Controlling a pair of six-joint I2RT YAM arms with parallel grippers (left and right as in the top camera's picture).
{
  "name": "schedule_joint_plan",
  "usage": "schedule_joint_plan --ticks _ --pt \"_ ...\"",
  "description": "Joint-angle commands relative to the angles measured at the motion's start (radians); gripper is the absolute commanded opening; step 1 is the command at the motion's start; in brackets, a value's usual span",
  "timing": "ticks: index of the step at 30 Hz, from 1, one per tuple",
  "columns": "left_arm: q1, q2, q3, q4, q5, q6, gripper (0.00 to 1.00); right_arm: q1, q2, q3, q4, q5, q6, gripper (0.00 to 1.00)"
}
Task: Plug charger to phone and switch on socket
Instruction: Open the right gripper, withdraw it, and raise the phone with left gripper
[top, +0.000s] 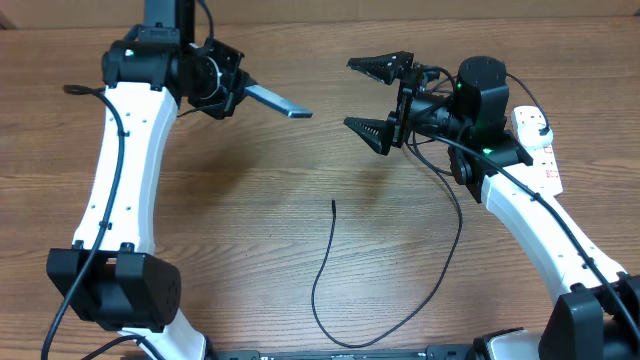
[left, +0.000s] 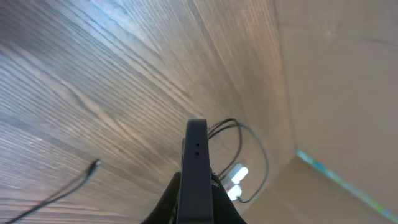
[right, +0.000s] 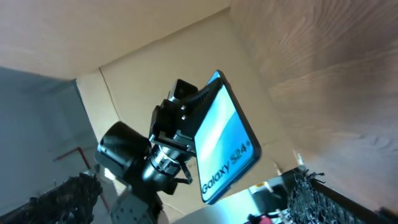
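Above the table (top: 250, 220), left gripper (top: 236, 90) clamping phone (top: 280, 102), right gripper (top: 378, 96) wide open, empty, facing it

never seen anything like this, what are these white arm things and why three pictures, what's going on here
These are two robot arms at a wooden table. One picture looks down from above; the other two come from small cameras on each arm's wrist. The left tool is shut on the phone, holding it in the air; the right wrist camera sees its blue screen. The right tool is wide open and holds nothing. On the table lies the charger, a thin black cable with its free tip pointing up the table. The white socket strip sits at the right, partly hidden by the arm.
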Motion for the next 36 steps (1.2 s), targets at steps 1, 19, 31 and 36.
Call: schedule_joint_plan --ticks 1,19,31,36 --pt "0.019 -0.008 0.008 -0.019 0.045 0.169 0.04 -0.002 -0.015 0.020 0.006 0.007 -0.119 1.00" --pt "0.153 -0.008 0.008 -0.124 0.303 0.781 0.04 -0.002 -0.015 0.098 -0.150 0.037 -0.391 0.99" --pt "0.155 -0.008 0.008 -0.154 0.253 0.840 0.04 0.042 -0.015 0.343 -0.827 0.457 -0.702 0.99" --pt "0.155 -0.008 0.008 -0.164 0.196 0.840 0.04 0.130 0.018 0.342 -1.033 0.727 -0.793 0.99"
